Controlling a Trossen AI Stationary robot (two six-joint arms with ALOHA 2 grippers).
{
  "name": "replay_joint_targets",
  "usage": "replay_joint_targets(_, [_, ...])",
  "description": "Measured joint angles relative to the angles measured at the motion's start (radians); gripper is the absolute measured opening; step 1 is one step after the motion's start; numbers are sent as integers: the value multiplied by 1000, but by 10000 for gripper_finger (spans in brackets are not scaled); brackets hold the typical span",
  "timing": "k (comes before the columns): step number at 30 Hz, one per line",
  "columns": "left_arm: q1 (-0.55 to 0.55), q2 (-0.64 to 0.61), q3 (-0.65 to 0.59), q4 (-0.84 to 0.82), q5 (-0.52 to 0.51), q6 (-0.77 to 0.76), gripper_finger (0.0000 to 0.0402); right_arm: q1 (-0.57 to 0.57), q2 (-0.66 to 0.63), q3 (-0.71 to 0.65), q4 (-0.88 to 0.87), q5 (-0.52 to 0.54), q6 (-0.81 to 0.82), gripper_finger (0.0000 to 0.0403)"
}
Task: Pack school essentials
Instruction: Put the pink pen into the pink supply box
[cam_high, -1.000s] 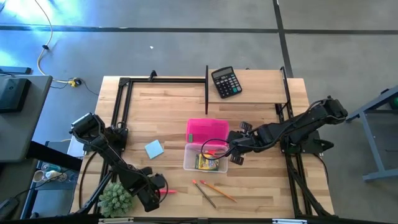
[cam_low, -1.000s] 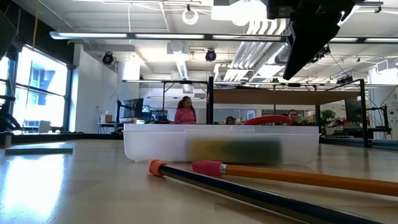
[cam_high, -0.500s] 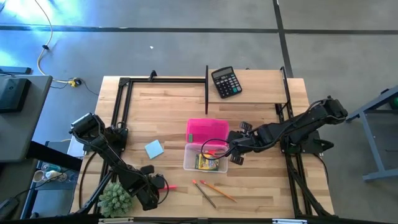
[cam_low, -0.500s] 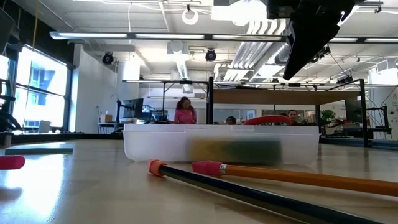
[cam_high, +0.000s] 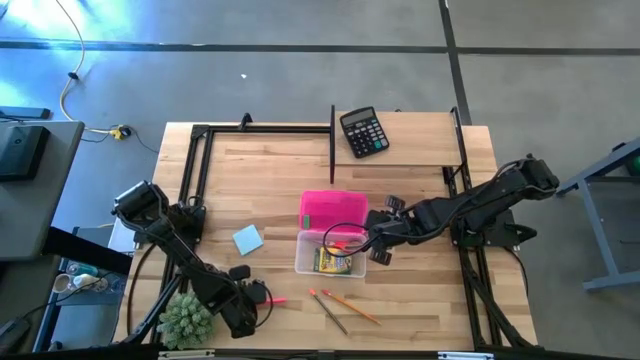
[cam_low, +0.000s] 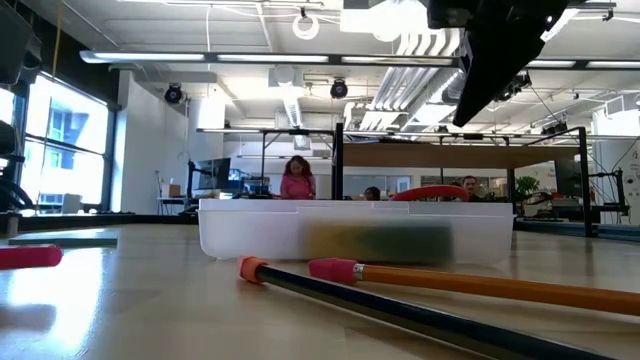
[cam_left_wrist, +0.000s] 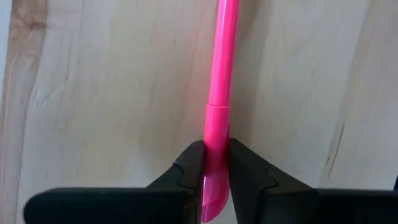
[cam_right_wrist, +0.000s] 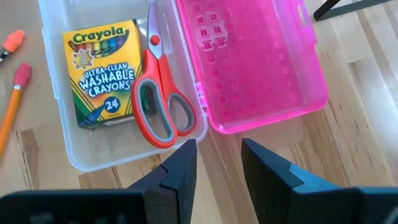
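My left gripper (cam_high: 258, 297) is near the table's near edge, shut on the red-pink pen (cam_high: 275, 300), which points toward the table's right. My right gripper (cam_right_wrist: 214, 165) hangs open over the far right corner of the clear tray (cam_high: 303, 262), touching nothing. In the tray lie the yellow-green crayon box (cam_right_wrist: 102, 71) and the red-handled scissors (cam_right_wrist: 158, 102). The pink lid (cam_high: 332, 210) lies open on the tray's far side. The light-blue sticky-note pad (cam_high: 247, 239) and the two pencils (cam_high: 342, 306) lie flat on the table. I see a small green eraser in the pink lid. My left gripper pinches the pen between its two fingers (cam_left_wrist: 189, 165) at the thicker end section (cam_left_wrist: 216, 140). The pen runs on straight ahead of the fingers, in line with them. In the low view its free end (cam_low: 30, 257) shows just above the table top.
The spiky green plant ball (cam_high: 187, 318) sits close to the left gripper, on its left. The black calculator (cam_high: 363, 131) lies at the far edge. Black frame rails (cam_high: 200, 160) border the table's left, far and right sides. Bare wood lies between the pen and the tray.
My left gripper has carried the pen a little toward the table's far edge and toward the tray. The pen's free end has come into the low view from its left side and moved farther in. The right arm has kept still.
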Motion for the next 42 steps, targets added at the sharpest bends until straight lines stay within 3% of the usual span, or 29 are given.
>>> replay_joint_targets(5, [45, -48, -1, 19, -105, 37, 42, 0, -17, 0, 5, 0, 0, 119])
replay_joint_targets(10, [112, -106, 1, 24, -122, 145, 42, 0, -37, 0, 13, 3, 0, 119])
replay_joint_targets(19, [343, -205, 2, 92, -126, 461, 42, 0, -50, 0, 61, 47, 7, 119])
replay_joint_targets(25, [504, -207, 3, 233, 23, 689, 42, -5, -51, 1, 94, 73, 17, 119])
replay_joint_targets(32, [640, -207, 3, 261, 136, 819, 42, -32, -51, 1, 94, 73, 34, 119])
replay_joint_targets(42, [720, -174, 74, 184, 216, 836, 42, -116, -51, 1, 92, 72, 24, 119])
